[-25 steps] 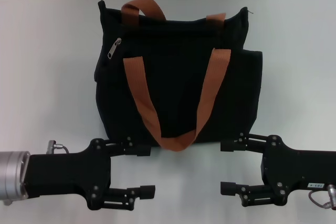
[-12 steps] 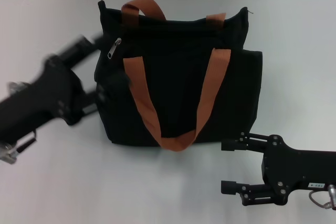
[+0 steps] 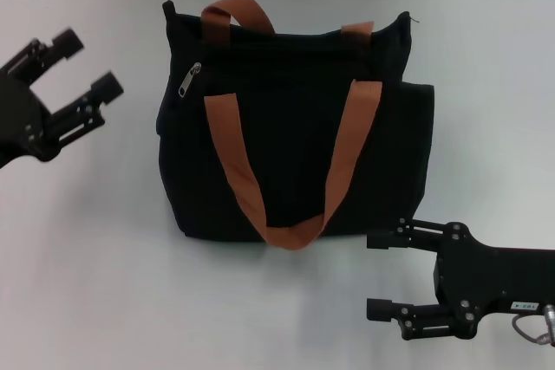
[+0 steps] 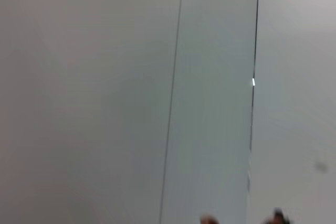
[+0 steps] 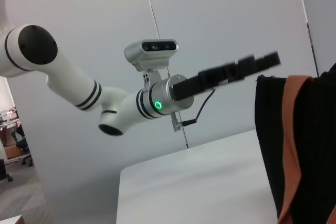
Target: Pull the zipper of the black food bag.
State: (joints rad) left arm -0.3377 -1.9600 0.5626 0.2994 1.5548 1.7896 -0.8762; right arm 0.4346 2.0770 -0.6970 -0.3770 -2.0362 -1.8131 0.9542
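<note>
Swinging up and outward from the near edge of the white table (image 3: 104, 283), the left gripper (image 3: 85, 64) now hangs with fingers spread at the far left, leaving open tabletop between it and the black food bag (image 3: 290, 140), which sits at the table's middle. By the bag's near right corner, the right gripper (image 3: 378, 275) rests low with its fingers apart, holding nothing. Untouched, the zipper (image 3: 188, 80) lies at the bag's upper left edge, near an orange-brown strap (image 3: 232, 13).

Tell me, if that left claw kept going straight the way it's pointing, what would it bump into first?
Probably nothing on the table: the open left gripper points up and away, left of the black food bag and its zipper, toward the far wall. Its height is unclear.
</note>
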